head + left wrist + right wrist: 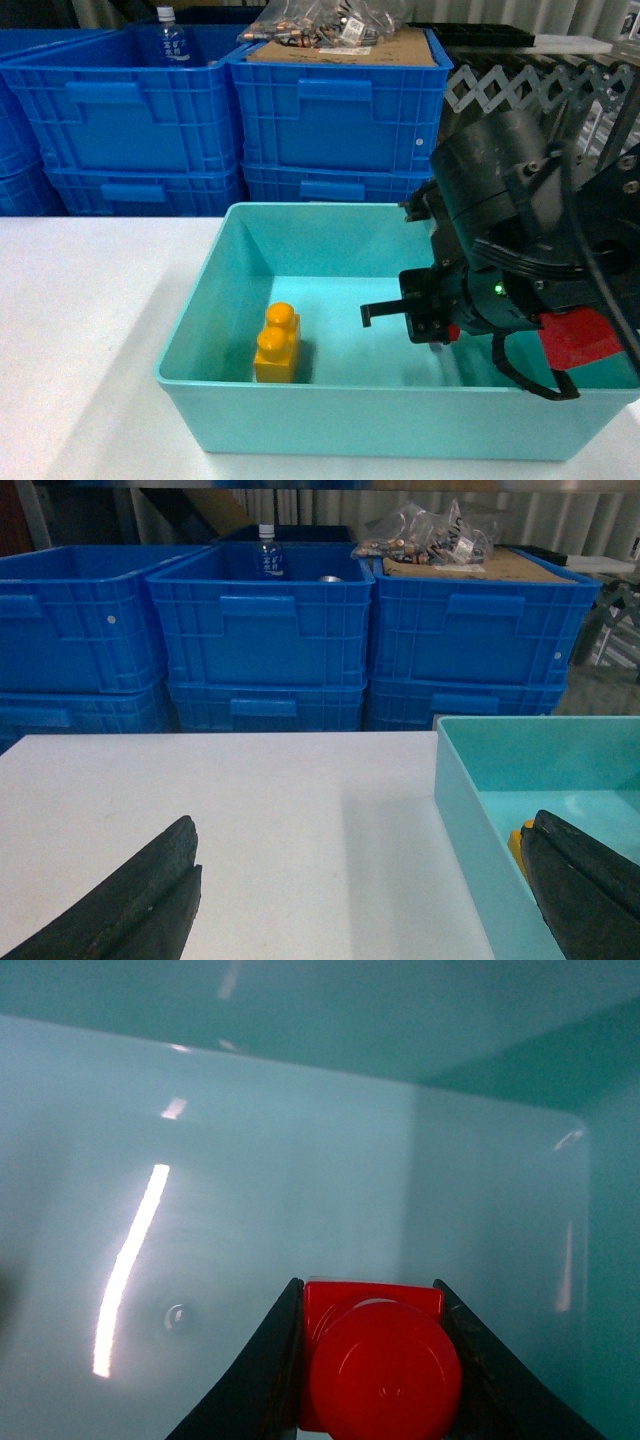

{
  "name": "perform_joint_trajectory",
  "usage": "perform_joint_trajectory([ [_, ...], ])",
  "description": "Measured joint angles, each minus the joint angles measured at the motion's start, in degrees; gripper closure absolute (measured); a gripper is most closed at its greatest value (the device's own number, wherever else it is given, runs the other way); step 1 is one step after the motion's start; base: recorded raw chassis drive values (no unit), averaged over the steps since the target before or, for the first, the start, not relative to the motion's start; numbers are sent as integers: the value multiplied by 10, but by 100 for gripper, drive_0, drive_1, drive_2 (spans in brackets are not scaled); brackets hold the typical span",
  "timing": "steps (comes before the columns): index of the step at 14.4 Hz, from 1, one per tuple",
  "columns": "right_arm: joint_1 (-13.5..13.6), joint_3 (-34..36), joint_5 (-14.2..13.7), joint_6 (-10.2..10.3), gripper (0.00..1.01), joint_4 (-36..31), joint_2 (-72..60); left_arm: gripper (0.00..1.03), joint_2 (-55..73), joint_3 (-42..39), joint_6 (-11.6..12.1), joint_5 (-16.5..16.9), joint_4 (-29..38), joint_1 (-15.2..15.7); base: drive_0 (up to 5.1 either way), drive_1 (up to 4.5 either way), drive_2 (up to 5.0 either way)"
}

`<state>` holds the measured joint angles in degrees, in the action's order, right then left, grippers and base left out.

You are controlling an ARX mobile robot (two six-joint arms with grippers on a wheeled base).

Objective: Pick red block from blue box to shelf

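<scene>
- Head: one light turquoise plastic tub on white table; one yellow-orange two-stud brick inside; right hand lowered in.
- Left wrist: left hand spread wide, empty; six dark blue ribbed crates visible.
- Right wrist: fingers clamp one glossy red one-stud brick inside tub.

The water bottle standing in the middle crate carries a label with dark characters, too small to read.
</scene>
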<state>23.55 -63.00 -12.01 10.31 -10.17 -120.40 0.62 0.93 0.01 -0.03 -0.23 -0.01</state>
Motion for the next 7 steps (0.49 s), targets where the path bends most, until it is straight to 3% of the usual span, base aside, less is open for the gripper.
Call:
perform_joint_trajectory([
  [3, 0, 74, 13, 11, 72, -49, 134, 5, 0, 0, 0, 0, 0, 0, 0, 0, 0],
  [5, 1, 144, 4, 12, 72, -88, 254, 5, 0, 0, 0, 0, 0, 0, 0, 0, 0],
  [7, 3, 245, -46, -26, 73, -126, 396, 5, 0, 0, 0, 0, 0, 0, 0, 0, 0],
])
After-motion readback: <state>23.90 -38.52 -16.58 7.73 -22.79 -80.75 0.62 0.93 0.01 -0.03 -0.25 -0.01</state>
